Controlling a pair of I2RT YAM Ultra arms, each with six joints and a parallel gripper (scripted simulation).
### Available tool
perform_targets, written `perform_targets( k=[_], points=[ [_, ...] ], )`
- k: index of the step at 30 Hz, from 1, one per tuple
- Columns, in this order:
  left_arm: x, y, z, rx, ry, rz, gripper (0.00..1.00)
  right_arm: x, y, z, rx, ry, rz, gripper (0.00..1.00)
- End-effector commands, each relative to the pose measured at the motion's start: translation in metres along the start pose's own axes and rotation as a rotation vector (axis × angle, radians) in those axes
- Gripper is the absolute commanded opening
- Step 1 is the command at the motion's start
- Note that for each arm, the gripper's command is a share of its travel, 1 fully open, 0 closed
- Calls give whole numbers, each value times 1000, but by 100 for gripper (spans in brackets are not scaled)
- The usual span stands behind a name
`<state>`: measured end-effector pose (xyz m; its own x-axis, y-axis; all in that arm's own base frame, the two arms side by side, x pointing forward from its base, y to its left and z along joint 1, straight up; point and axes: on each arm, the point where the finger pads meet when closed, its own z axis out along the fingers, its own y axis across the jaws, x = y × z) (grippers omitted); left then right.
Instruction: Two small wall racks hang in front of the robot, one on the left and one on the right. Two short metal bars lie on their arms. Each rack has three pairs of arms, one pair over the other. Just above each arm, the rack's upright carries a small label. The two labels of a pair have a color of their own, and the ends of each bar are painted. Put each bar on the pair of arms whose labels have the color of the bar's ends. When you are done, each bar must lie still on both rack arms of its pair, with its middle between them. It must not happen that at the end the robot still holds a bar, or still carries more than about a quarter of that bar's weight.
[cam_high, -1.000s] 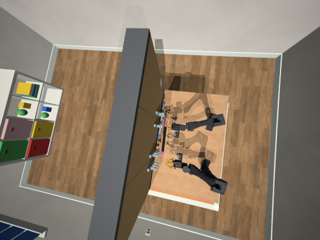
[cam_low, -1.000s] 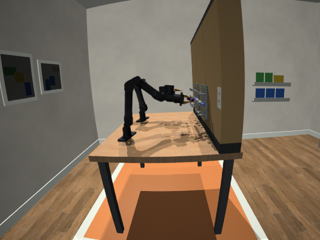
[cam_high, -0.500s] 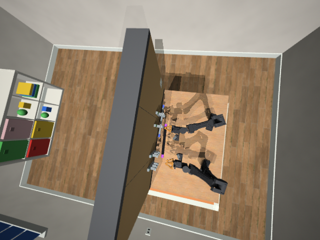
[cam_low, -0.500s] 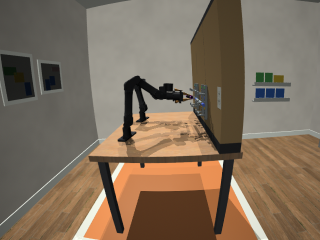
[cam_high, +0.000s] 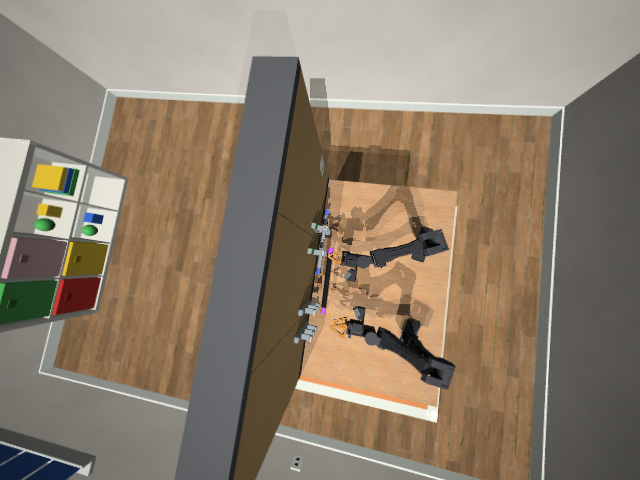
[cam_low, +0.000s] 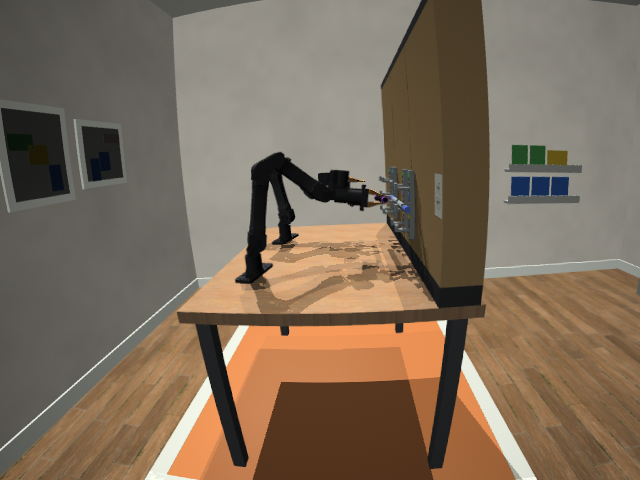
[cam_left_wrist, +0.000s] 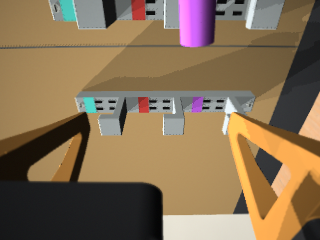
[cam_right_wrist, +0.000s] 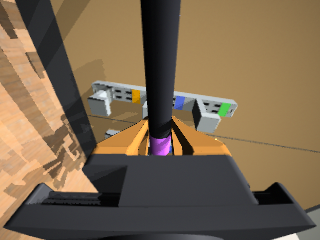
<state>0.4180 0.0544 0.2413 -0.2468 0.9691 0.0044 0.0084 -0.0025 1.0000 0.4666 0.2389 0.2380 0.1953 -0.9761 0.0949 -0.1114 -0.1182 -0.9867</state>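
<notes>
My right gripper (cam_high: 334, 256) (cam_right_wrist: 159, 120) is shut on the black bar with purple ends (cam_high: 327, 284) (cam_right_wrist: 162, 60), close to one end. The bar is held in front of the wall and reaches toward the left rack (cam_high: 311, 308) (cam_left_wrist: 165, 94); its far end shows at the top of the left wrist view. The left rack's labels are cyan, red and purple. The grey bar with blue ends (cam_low: 398, 202) lies across the right rack (cam_high: 321, 228) (cam_right_wrist: 212, 102), seemingly on its middle arms. That rack's labels are green, blue and orange. My left gripper (cam_high: 336, 327) (cam_left_wrist: 159, 120) is open and empty before the left rack.
The tall brown wall panel (cam_high: 289, 227) (cam_low: 460, 155) stands along the far edge of the table (cam_high: 361, 356) (cam_low: 330, 304), behind both racks. The right wrist is close to the right rack's arms. The left wrist is beside the bar's far end.
</notes>
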Motion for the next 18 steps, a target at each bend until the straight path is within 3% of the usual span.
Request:
perform_targets(
  k=[1,18],
  points=[
    [5,0,1,-7,14,-5,100,-4,-49,0,133,-2,95,0],
    [5,0,1,-7,14,-5,100,-8,-53,0,133,-3,95,0]
  ],
)
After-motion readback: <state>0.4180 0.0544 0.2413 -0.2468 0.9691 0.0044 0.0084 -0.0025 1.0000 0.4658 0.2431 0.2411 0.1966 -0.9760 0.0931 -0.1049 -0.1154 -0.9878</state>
